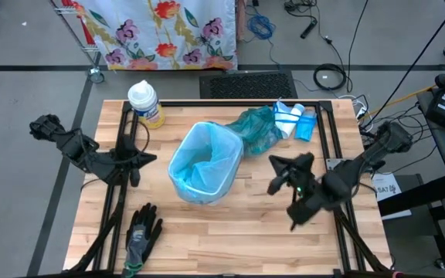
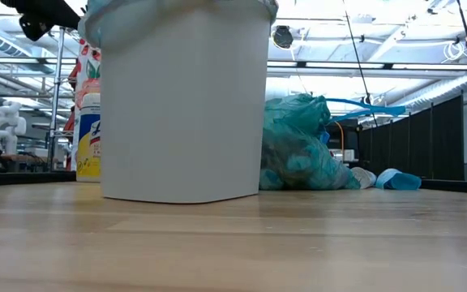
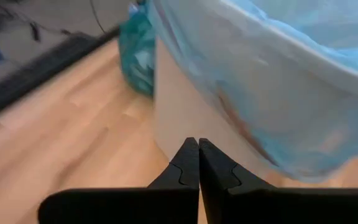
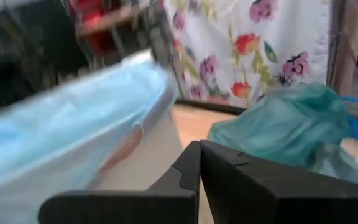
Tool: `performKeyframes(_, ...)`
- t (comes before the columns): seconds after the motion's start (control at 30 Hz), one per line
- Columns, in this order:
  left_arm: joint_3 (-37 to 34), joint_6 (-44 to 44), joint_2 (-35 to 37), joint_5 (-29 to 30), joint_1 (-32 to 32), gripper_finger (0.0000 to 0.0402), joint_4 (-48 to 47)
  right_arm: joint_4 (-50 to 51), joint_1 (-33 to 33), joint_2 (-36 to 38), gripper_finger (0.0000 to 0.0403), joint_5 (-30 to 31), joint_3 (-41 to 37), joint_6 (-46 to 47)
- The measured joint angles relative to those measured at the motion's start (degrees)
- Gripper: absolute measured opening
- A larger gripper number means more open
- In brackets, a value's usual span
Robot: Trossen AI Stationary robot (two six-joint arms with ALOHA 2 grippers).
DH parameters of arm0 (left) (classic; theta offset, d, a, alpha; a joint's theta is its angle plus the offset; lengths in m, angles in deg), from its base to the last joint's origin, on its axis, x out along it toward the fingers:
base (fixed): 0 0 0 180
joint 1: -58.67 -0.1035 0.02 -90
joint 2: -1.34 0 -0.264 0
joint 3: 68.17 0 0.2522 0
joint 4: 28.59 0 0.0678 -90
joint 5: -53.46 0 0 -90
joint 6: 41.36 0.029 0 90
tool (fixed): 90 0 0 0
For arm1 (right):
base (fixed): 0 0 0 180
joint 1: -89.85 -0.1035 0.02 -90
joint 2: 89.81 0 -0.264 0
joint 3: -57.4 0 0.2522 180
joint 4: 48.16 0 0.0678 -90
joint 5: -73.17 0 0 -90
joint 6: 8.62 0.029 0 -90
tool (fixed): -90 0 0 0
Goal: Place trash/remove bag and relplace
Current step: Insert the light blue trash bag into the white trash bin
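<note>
A white bin (image 1: 205, 162) stands at the table's middle, lined with a light blue bag (image 3: 272, 81) whose edge is folded over the rim. Behind it on the right, a filled teal bag (image 1: 255, 130) lies on the table, close against the bin (image 2: 185, 105). My left gripper (image 1: 148, 160) hovers shut just left of the bin, pointing at its wall (image 3: 199, 168). My right gripper (image 1: 278, 168) hovers shut to the bin's right, in front of the teal bag (image 4: 200, 168). Loose trash is out of view.
A white wipes bottle (image 1: 145, 103) stands at the far left. A black-and-grey glove (image 1: 141, 235) lies near the front left. Blue packs (image 1: 296, 122) lie just to the right of the teal bag. Bare wood shows along the near edge.
</note>
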Motion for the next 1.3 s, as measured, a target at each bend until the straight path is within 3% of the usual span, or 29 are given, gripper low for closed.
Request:
performKeyframes(0.17,0.0,8.0,-0.2,0.2,-5.8,0.0000,1.5,-22.7,10.1,4.0,0.0000,-18.8,-0.5,-41.3)
performKeyframes(0.27,0.0,11.1,-0.6,-0.9,-9.6,0.0000,3.3,-34.4,16.4,5.5,0.0000,-30.3,-0.5,-57.4)
performKeyframes(0.37,0.0,14.5,-0.6,-5.0,-14.1,0.0000,4.1,-37.3,22.5,6.6,0.0000,-40.5,-0.4,-62.2)
performKeyframes(0.53,0.0,19.4,-0.6,-10.4,-21.6,0.0000,4.1,-34.6,29.8,5.4,0.0000,-53.8,-0.5,-61.1)
performKeyframes(0.87,-0.7,27.7,0.0,-22.3,-34.3,0.0000,6.7,-34.3,31.1,4.6,0.0000,-51.3,-3.0,-57.1)
performKeyframes(1.13,-13.5,25.6,-0.1,-35.2,-41.4,0.0000,20.9,-43.6,29.8,4.2,0.0000,-51.4,-12.7,-49.6)
performKeyframes(1.3,-17.2,25.2,0.0,-40.4,-43.3,0.0000,26.4,-49.8,29.7,4.4,0.0000,-51.2,-17.8,-46.6)
